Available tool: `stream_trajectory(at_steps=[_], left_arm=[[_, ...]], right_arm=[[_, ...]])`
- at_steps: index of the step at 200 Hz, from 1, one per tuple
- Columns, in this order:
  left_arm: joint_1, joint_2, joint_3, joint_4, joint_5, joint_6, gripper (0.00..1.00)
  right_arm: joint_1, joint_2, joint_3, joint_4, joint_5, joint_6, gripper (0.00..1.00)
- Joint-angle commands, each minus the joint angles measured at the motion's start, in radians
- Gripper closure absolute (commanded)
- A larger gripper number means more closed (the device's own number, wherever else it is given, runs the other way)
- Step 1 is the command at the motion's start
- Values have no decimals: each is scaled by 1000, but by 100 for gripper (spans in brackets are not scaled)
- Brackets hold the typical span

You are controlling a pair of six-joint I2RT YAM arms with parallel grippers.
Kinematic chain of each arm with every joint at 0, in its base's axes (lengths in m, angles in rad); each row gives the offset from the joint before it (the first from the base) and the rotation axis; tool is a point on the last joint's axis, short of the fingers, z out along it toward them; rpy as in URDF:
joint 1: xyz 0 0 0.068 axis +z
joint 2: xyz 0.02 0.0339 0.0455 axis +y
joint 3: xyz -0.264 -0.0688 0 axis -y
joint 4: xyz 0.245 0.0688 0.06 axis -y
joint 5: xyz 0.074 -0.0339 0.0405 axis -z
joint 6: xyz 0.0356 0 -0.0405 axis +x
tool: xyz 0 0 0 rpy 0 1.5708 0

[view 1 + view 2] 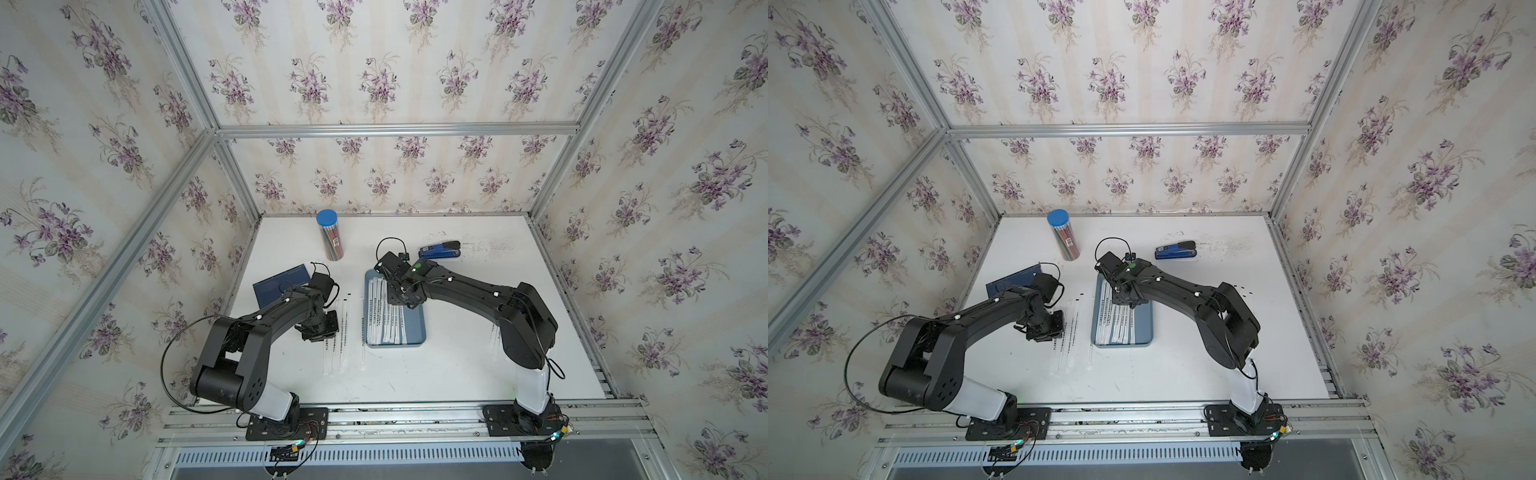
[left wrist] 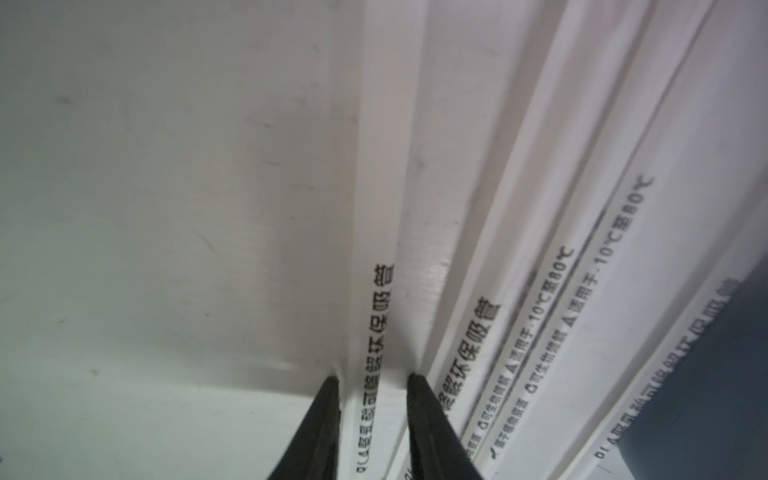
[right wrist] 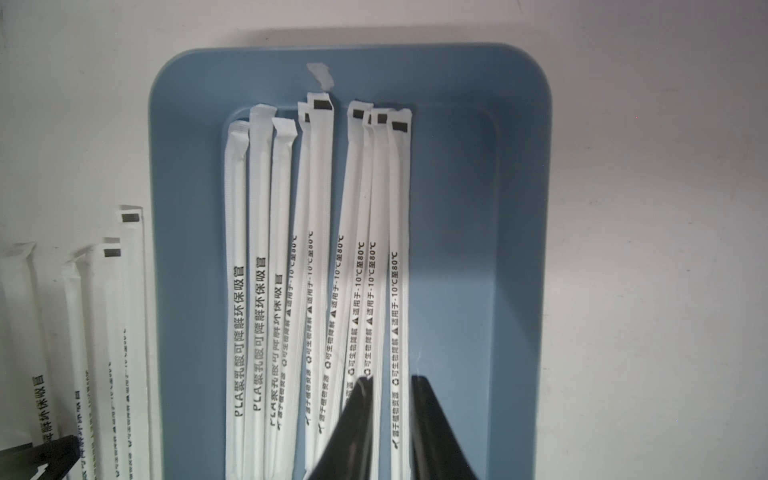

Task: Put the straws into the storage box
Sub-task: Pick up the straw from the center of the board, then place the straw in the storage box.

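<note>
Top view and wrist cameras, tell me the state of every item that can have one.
storage box, partly filled with straws lying lengthwise.
loose straws, flat on the table beside the box.
left gripper, open, straddling one of them.
right gripper, over the box, open above its straws; holding none.
pencil tube, upright, cap on.
stapler, closed.
notebook, closed, flat.
</note>
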Motion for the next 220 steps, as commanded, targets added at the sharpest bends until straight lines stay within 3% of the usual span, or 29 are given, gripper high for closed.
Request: stream_trajectory(at_steps=[1, 74, 126, 164, 195, 220], left_arm=[[-1, 19, -11, -4, -23, 17, 73], [-1, -11, 13, -33, -41, 43, 89], [-1, -68, 82, -120, -86, 73, 90], [-10, -145, 232, -255, -76, 72, 88], [-126, -118, 362, -224, 52, -10, 88], [-270, 38, 470, -131, 114, -92, 88]], right_arm=[[-2, -9, -2, 3, 9, -4, 78], [-4, -16, -1, 5, 10, -5, 78], [-9, -29, -3, 8, 14, -7, 78], [-57, -75, -6, -7, 20, -18, 78], [-159, -157, -79, 15, 4, -34, 78], [-244, -225, -152, 38, -8, -46, 78]])
